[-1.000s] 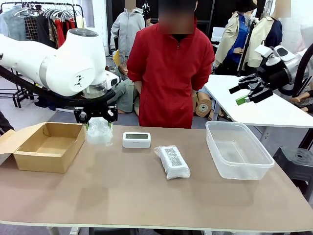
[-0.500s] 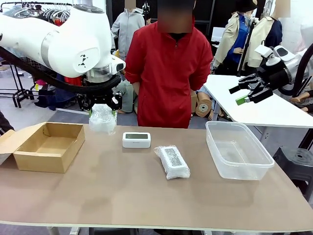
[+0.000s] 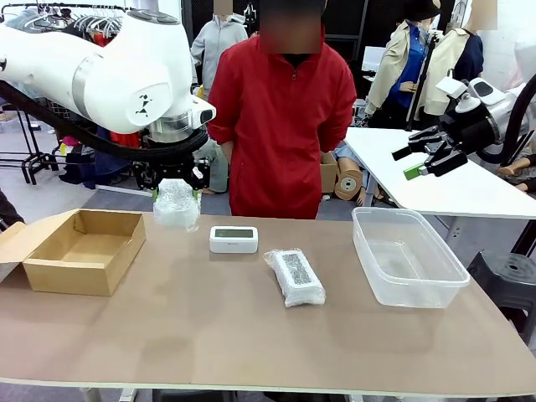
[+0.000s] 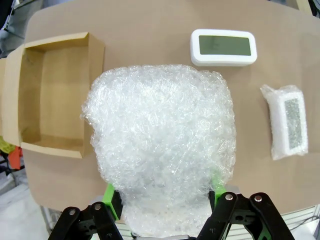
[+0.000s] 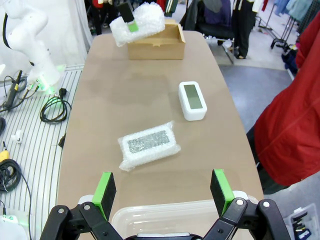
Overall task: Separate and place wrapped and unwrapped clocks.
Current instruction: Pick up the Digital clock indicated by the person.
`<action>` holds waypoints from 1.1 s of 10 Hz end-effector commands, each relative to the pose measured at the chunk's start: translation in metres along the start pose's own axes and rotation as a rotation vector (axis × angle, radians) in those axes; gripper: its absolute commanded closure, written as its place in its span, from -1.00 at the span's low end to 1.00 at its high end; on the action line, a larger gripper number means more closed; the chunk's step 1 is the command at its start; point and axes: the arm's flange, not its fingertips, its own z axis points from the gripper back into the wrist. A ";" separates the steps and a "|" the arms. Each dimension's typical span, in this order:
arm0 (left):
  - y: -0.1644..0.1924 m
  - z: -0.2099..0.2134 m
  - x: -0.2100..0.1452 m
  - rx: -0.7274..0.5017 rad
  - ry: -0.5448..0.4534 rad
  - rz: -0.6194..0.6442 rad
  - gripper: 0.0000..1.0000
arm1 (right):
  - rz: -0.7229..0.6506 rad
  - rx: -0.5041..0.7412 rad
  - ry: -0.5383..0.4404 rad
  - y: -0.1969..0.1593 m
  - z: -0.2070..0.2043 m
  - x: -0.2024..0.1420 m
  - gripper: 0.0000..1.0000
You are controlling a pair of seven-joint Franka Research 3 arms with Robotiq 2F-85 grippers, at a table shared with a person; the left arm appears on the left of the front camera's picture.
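Left gripper [image 3: 174,186] pinches a wrapped clock [image 3: 177,207] by one end, aloft beside the box [image 3: 75,276]. That soft film could slip and drop it onto the counter [image 3: 209,335]. Right gripper [image 5: 162,189] hangs spread over the tub [image 5: 150,212].
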 end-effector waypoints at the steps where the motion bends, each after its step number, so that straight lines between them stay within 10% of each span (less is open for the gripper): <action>1: 0.001 0.003 0.000 0.001 -0.004 0.002 1.00 | 0.002 -0.003 -0.002 0.001 0.001 0.001 -1.00; 11: -0.021 0.051 0.020 -0.093 0.071 -0.236 1.00 | 0.002 -0.003 -0.002 0.001 0.001 0.001 -1.00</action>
